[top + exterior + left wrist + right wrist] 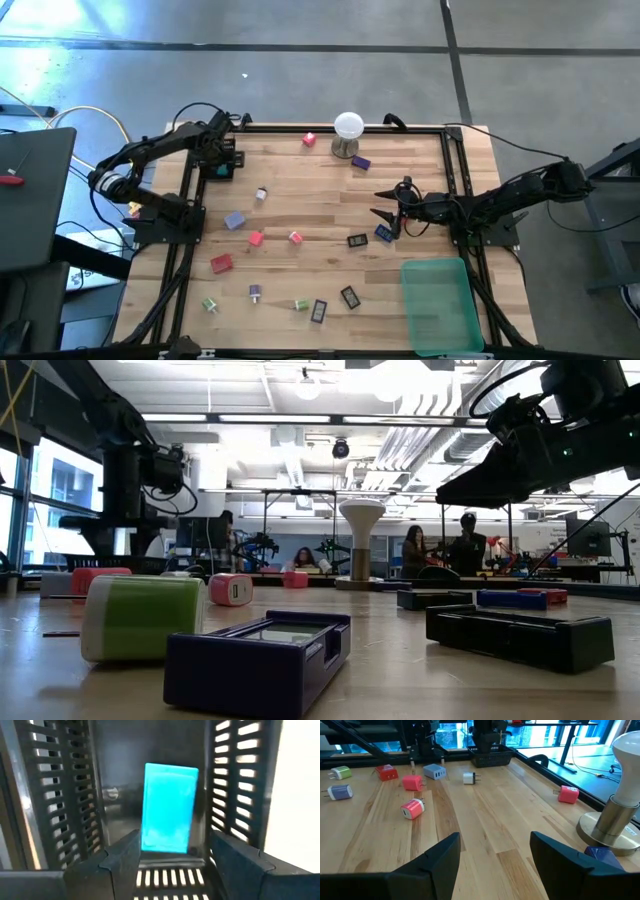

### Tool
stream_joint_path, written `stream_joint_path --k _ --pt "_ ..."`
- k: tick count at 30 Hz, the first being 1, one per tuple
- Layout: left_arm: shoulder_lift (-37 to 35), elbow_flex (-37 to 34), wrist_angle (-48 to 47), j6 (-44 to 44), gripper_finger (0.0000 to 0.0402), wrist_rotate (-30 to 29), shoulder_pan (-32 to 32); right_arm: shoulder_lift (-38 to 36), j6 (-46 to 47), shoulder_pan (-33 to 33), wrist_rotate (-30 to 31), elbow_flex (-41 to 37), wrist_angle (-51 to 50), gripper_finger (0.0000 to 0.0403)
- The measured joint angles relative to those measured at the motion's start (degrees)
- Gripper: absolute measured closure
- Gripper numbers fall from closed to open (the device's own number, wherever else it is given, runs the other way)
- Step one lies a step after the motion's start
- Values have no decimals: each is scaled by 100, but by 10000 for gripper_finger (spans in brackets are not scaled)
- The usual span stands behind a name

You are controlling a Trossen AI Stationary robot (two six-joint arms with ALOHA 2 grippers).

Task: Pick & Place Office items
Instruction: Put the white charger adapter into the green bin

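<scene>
two sets of fingers stand parted and empty. the left gripper (167,870) hangs over a black slatted basket (221,160) at the table's (300,200) far left corner, a cyan block (168,808) lying in the basket just ahead of its fingers. the right gripper (385,203) hovers mid-table, a blue piece (384,233) just beside its fingers; other office items (255,238) lie scattered well apart, beyond them.
</scene>
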Motion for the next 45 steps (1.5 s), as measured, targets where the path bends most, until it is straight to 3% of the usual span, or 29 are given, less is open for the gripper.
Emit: stream_joint_path --k 6,16,22,30,39,45 --pt "-340 363 -511 19 170 249 2 0 0 0 -1 0 0 176" --pt "-1443 522 -671 64 170 1450 -155 0 -1 0 0 0 1 176" --pt "-1930 522 -599 -1 170 1500 -984 0 -2 0 0 0 0 176" --pt "-1880 522 -184 -10 170 1234 -2277 0 14 4 -13 0 118 176" --pt "-1608 522 -42 -24 170 774 -3435 0 4 7 -881 0 192 176" --pt "-1592 522 -187 -404 170 722 -4127 0 17 7 -1051 0 179 176"
